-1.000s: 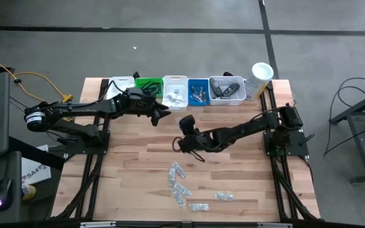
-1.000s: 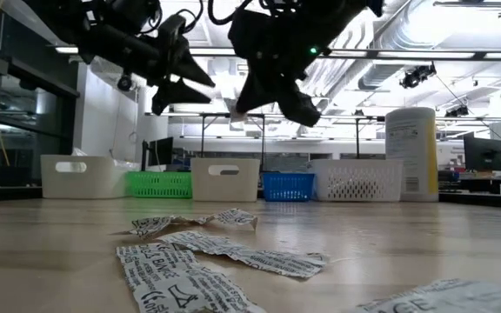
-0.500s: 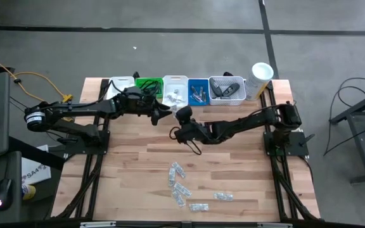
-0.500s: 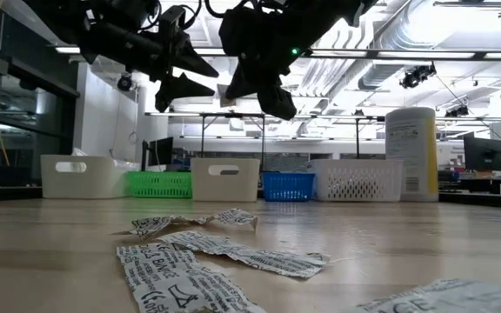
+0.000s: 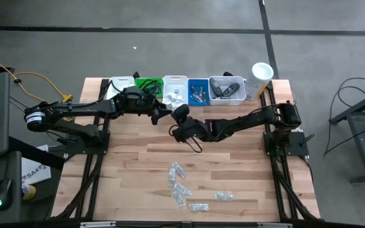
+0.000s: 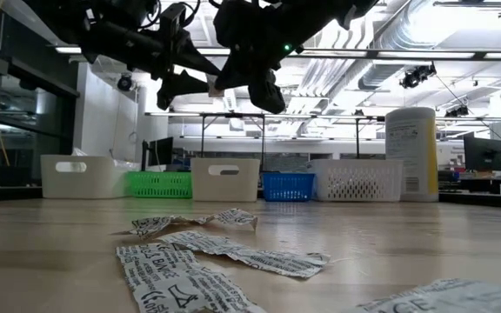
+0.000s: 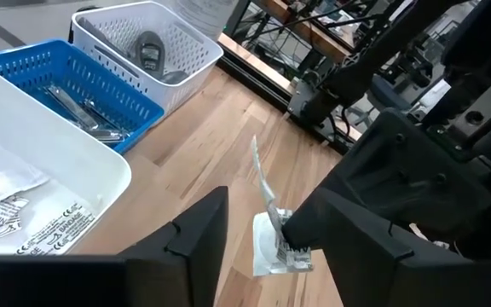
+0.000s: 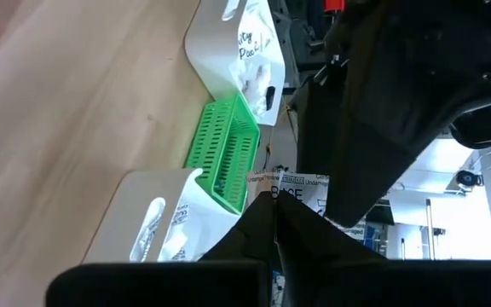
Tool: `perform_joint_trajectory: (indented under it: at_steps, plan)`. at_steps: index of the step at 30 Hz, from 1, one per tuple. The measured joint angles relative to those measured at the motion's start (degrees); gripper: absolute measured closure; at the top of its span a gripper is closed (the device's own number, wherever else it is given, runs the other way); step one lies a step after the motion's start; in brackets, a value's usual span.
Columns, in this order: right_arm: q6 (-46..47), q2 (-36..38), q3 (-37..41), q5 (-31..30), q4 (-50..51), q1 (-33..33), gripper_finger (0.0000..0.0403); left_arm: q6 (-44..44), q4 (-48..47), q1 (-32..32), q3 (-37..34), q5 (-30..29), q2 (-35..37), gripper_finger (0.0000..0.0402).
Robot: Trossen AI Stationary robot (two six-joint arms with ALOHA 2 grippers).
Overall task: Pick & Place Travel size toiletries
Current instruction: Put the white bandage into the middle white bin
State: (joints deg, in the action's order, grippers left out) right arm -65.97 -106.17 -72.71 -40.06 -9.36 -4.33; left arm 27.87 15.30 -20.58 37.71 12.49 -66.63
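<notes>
My right gripper [image 8: 273, 226] is shut on a white printed sachet [image 7: 273, 234], high above the table's middle, near the bins. My left gripper [image 7: 254, 200] is open. Its two fingers stand on either side of that sachet, which is close to one finger [image 7: 331, 230]. In the high view the two grippers meet tip to tip [image 5: 170, 120]. Several more printed sachets [image 5: 181, 187] lie flat on the wood near the front edge. My right gripper pinches one end of the sachet [image 8: 286, 198] between its two shut fingers, coming nearly level from the table's right. The sachet sticks out past the fingertips, stands on edge and is lifted well clear of the table. My left gripper: I cannot tell whether a finger touches the sachet.
Along the far edge stand a white bin [image 5: 120, 85], a green bin [image 5: 148, 84], a white bin with sachets [image 5: 175, 92], a blue bin [image 5: 198, 92], a white lattice basket [image 5: 227, 90] and a tall white canister [image 5: 260, 75].
My right gripper has carried the sachet up and toward the table's far left, to my left gripper, turning its wrist on the way. The sachet now stands between my left gripper's fingers.
</notes>
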Motion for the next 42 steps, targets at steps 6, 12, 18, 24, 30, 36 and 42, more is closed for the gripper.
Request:
perform_joint_trajectory:
  at_steps: [6,12,18,24,30,36,42]
  plan:
    - [0.1,0.0,0.0,-0.1,0.1,0.0,0.04,-0.6,-0.1,0.0,0.0,0.0,0.0,0.0322]
    - [0.1,0.0,0.0,-0.1,0.1,0.0,0.04,-2.7,-0.4,0.0,0.0,0.0,0.0,0.0391]
    - [0.2,0.0,0.0,2.1,0.1,-0.5,0.0365,-3.9,-0.4,0.0,0.0,0.0,0.0,0.0398]
    - [9.4,0.0,0.0,-1.8,0.1,-2.6,0.0257,-7.1,-0.6,0.0,0.0,-1.9,0.0,0.04]
    - [17.8,0.0,0.0,-17.9,1.8,-5.6,0.0161,-15.0,-1.5,-0.1,0.1,-11.9,-1.2,0.04]
    - [26.0,0.8,0.0,-25.2,7.1,-7.3,0.0137,-17.9,-1.5,-4.6,1.7,-13.1,-7.5,0.0401]
    - [44.9,6.4,0.0,-18.4,20.3,-7.3,0.0147,-20.1,-1.6,-11.0,5.4,-8.4,-14.1,0.0401]
